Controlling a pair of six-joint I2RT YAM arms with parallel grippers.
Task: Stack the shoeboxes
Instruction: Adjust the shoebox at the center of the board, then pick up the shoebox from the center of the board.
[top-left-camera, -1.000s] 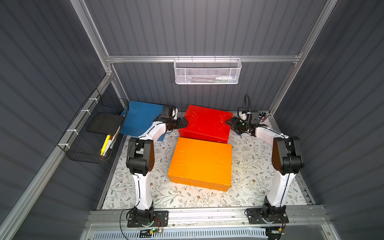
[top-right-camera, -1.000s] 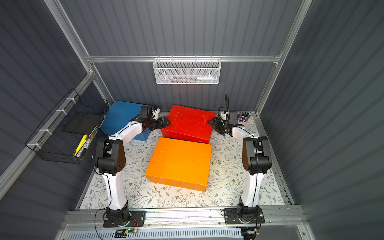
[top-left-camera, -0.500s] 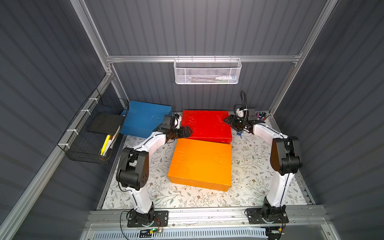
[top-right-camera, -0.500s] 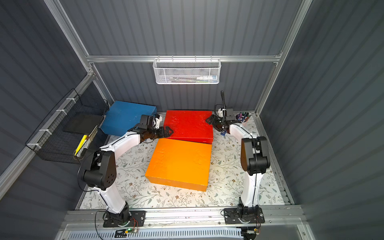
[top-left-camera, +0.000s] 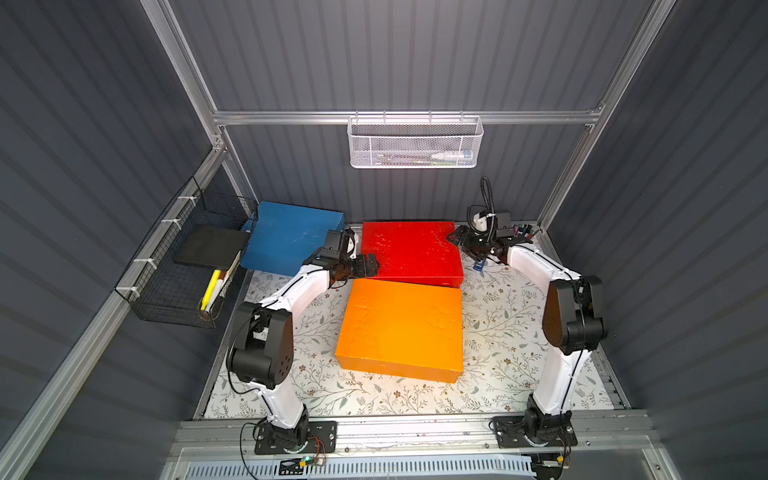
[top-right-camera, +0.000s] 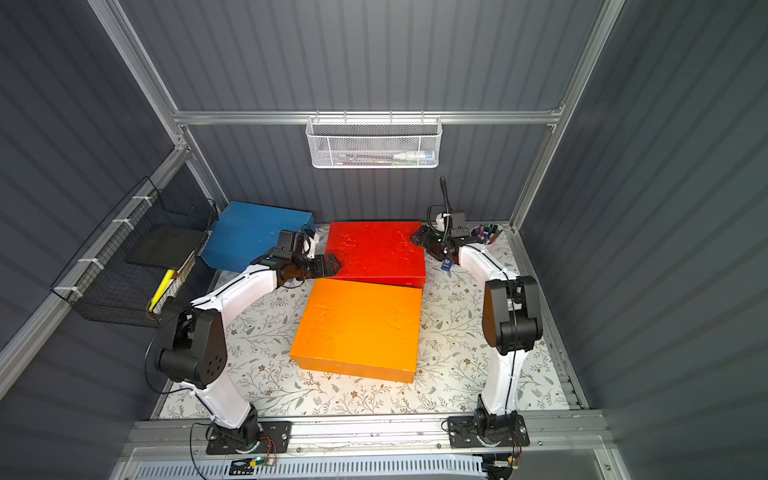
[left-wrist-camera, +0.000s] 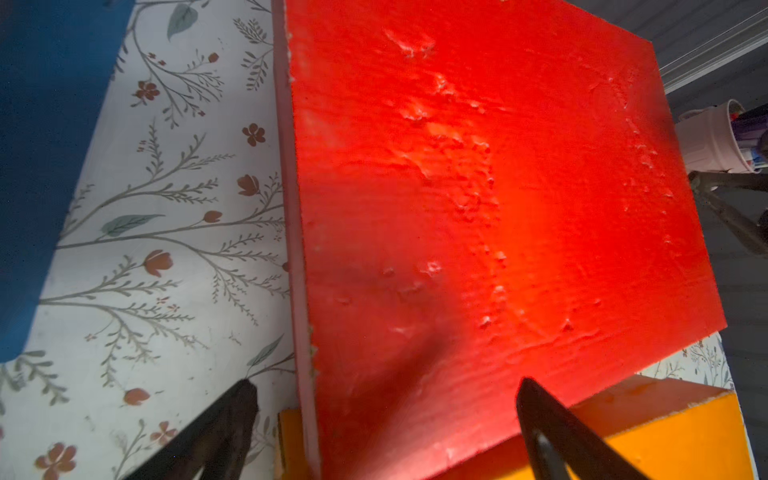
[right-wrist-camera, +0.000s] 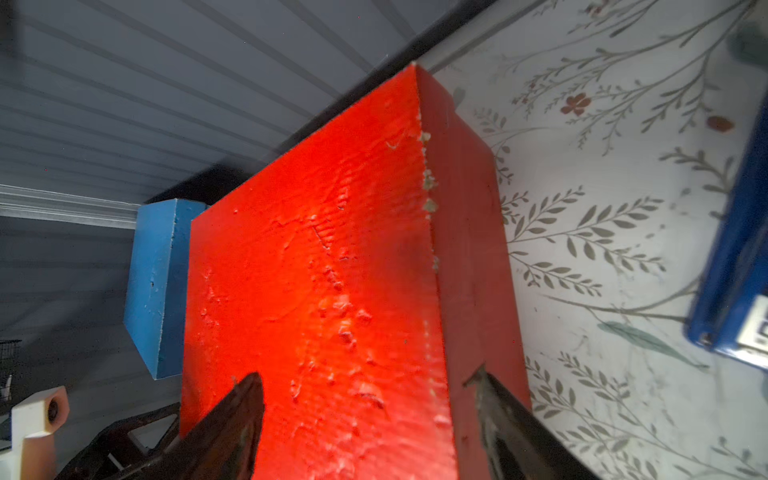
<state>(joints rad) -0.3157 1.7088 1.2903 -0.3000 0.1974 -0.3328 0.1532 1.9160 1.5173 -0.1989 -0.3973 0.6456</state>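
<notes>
Though untouched, red shoebox (top-left-camera: 409, 251) crosswise, flat.

red shoebox (top-right-camera: 376, 253) flat behind orange shoebox (top-right-camera: 357, 328) | blue shoebox (top-right-camera: 253, 235) tilted, back-left

The red shoebox (top-left-camera: 409, 251), orange shoebox (top-left-camera: 401, 324) and blue shoebox (top-left-camera: 291, 243) are solid-coloured. The tabletop (top-left-camera: 503, 332) is white with grey-green branches and small rust-red flowers. The arms are white with black joints.

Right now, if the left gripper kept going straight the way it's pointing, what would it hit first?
Probably the red shoebox: the left gripper points across its near left corner with jaws open astride that edge, though height above it is unclear.
</notes>
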